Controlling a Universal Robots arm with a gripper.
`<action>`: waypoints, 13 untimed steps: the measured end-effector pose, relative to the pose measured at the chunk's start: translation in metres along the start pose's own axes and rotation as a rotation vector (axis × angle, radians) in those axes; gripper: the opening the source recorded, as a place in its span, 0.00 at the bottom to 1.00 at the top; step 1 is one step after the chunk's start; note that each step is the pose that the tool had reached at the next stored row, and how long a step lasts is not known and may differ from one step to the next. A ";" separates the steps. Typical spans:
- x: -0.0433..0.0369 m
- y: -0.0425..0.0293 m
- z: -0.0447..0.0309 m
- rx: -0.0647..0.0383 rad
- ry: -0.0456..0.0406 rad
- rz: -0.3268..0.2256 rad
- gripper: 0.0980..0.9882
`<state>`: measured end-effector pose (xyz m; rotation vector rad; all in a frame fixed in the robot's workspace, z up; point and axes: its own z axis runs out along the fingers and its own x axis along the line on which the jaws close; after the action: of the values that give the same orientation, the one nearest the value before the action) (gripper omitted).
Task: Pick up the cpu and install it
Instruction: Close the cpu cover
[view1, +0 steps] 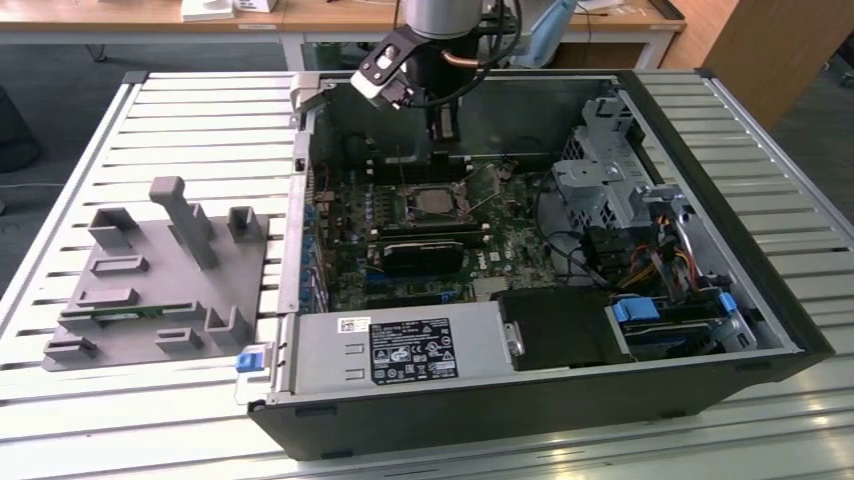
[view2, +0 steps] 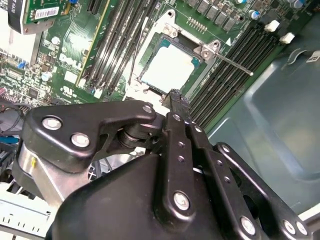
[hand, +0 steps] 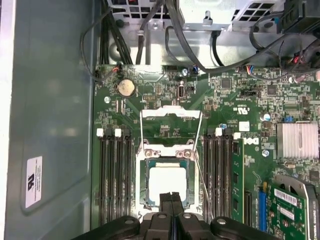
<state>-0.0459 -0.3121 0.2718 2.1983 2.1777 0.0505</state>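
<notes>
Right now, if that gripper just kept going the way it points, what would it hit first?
Probably the cpu lying in its open socket, or that socket's rim; the gripper points down at it, but depth is unclear.

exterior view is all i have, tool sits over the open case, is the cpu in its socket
Observer: Yes. In the first wrist view the cpu lies flat inside it, silver top up.
Operator: is the tool gripping anything
Observer: No. The tool has its fingers pressed together with nothing between them, tips just at the cpu's edge.
Operator: cover clamped down on it
Observer: No. The load plate is swung open, off the cpu.
</notes>
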 end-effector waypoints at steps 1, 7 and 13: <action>0.0000 0.0015 0.0003 0.000 0.0000 0.000 0.01; 0.0001 0.0145 0.0020 0.000 0.0001 0.000 0.01; -0.0035 0.0161 0.0031 0.000 0.0000 0.000 0.01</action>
<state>-0.0297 -0.3158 0.2696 2.1985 2.1775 0.0505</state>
